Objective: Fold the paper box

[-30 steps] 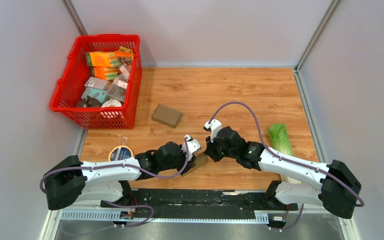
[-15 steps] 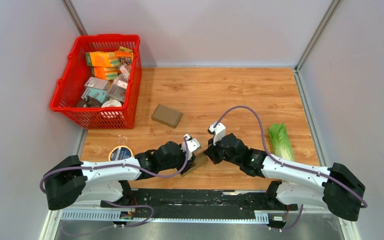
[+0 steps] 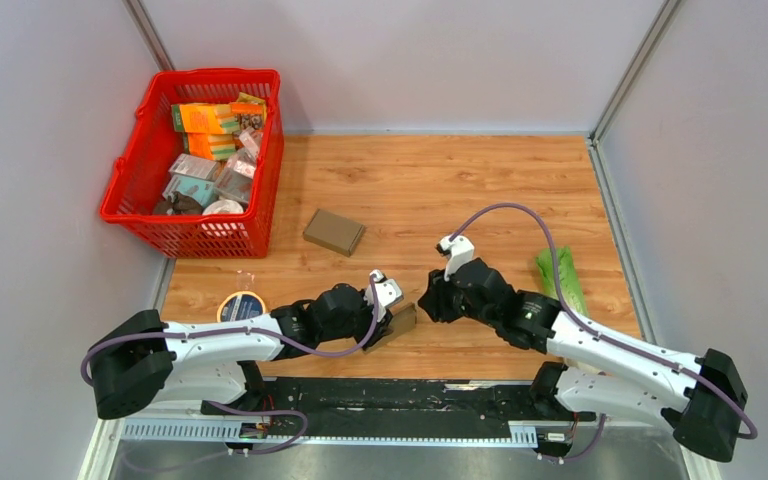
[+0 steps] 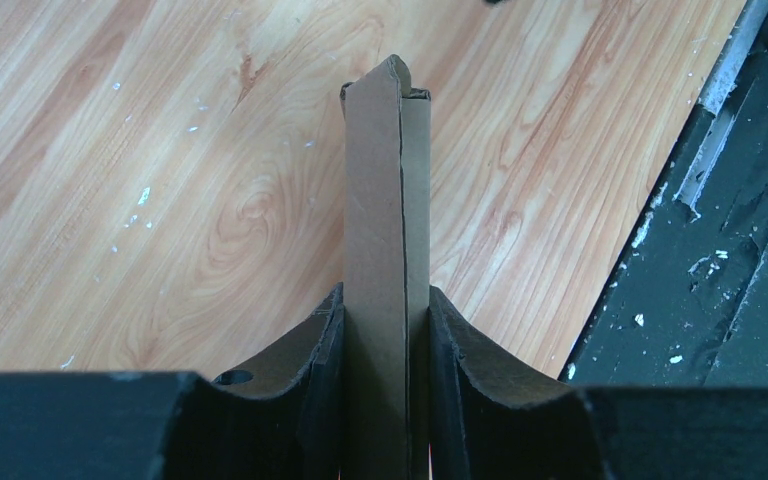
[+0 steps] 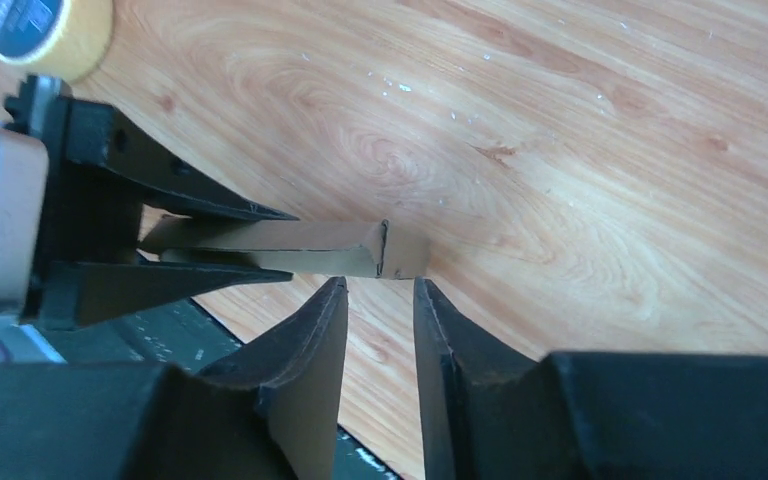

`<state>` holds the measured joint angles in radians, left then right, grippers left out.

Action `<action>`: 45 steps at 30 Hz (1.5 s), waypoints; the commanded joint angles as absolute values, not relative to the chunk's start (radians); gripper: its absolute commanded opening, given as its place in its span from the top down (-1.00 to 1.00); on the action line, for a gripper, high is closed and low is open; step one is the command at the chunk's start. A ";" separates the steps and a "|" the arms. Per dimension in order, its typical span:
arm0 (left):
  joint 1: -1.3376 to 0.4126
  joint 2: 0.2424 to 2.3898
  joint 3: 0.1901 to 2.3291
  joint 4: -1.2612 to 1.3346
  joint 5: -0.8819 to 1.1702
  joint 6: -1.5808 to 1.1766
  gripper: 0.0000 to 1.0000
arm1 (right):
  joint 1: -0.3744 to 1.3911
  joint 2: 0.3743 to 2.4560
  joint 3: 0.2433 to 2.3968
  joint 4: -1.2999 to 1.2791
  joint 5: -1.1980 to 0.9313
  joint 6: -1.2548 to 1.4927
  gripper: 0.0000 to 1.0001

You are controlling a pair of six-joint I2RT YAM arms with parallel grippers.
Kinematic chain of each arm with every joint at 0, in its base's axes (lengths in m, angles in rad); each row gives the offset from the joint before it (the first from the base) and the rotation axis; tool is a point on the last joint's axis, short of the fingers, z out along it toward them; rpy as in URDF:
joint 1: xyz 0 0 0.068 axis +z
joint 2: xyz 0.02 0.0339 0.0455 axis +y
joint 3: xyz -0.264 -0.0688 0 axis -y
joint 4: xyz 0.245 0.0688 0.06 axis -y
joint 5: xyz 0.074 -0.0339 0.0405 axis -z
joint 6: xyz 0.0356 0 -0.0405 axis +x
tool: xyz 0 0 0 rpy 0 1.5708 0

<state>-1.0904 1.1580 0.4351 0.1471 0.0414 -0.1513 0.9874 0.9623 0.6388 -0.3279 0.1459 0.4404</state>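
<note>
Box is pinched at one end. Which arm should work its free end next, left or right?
Right. The left hand is clamped on the paper box and serves as its holder. The right hand is open, holds nothing, and its fingertips sit just beside the box's free end.

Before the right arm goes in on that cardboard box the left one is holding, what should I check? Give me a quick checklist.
1. Left end effector clamped on the paper box: ok.
2. Right end effector open, touching nothing: ok.
3. Box's end flap roughly in line with the right end effector's gap: ok.
4. That flap tucked in: cannot tell.
5. Tape roll clear of the box: ok.
</note>
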 commanded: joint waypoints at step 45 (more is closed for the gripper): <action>-1.098 1.167 0.439 0.074 0.058 -0.155 0.83 | 0.830 0.994 0.589 -0.210 -0.147 0.404 0.32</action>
<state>-1.0935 1.1576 0.4351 0.1471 0.0475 -0.1516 0.7933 1.0107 0.6250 -0.2882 -0.1493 0.4839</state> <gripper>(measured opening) 0.370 0.349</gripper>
